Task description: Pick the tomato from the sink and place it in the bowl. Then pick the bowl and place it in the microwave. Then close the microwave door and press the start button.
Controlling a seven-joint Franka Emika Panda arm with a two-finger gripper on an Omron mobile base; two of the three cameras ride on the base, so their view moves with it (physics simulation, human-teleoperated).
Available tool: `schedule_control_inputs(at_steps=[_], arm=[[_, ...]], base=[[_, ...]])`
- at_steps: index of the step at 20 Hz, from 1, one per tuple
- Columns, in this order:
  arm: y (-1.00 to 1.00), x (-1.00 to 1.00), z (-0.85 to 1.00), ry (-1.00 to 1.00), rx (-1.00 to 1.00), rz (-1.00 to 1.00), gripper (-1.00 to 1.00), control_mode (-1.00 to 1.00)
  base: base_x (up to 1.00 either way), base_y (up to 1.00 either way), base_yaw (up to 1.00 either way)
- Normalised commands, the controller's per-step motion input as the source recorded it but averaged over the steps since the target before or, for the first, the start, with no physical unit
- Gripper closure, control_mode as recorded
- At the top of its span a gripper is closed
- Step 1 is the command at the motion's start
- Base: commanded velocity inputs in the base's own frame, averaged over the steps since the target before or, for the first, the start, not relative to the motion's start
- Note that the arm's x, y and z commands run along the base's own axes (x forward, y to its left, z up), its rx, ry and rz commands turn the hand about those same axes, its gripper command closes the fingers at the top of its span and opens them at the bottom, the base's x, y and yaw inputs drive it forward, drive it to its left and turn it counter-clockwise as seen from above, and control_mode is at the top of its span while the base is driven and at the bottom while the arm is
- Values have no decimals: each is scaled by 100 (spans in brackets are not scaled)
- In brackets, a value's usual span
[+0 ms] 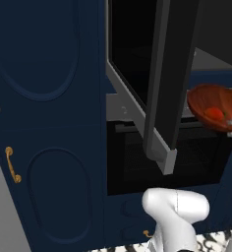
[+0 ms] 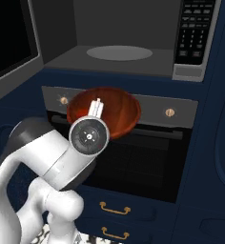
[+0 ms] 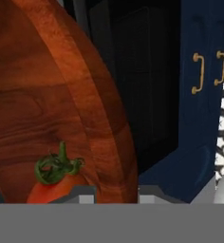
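Step in hand: carrying the wide, shallow reddish-brown wooden bowl (image 2: 112, 112) toward the built-in grey-framed microwave (image 2: 128, 40)
Done: the small glossy red tomato (image 1: 215, 113) with its green stalk lies inside the bowl, near the wall
Left: bowl into the cavity, door shut, start button pressed
Gripper state: two-finger gripper (image 3: 115, 192) clenched on the bowl's rim, one light grey tip on each side of the wall in the hand view
Bowl position: held off any surface, tilted, in front of the black oven (image 2: 133, 157), below the microwave's lower front edge
Microwave: cavity open, grey round turntable (image 2: 119, 53) bare, button panel (image 2: 194, 31) at the right edge
Microwave door: tall black-glass panel (image 1: 169, 74) swung out; in the left base view the bowl sits just beside its outer edge
Count, task things: one tomato, one bowl, one microwave, one door
Count, other: two brass oven knobs (image 2: 169, 112), two brass drawer handles (image 2: 115, 208) below the oven
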Motion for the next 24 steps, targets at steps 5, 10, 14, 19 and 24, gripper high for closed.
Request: schedule_control_inputs(at_steps=[5, 10, 14, 19, 24], arm=[[13, 42, 66, -8, 1, 0, 100, -100], [2, 57, 56, -20, 0, 0, 100, -100], [0, 67, 62, -14, 0, 0, 100, -100], [0, 82, 57, 0, 0, 0, 100, -100], [0, 70, 41, 0, 0, 2, 100, -100]], base=[[0, 0, 0], [0, 0, 0], [0, 0, 0], [0, 0, 0], [0, 0, 0]])
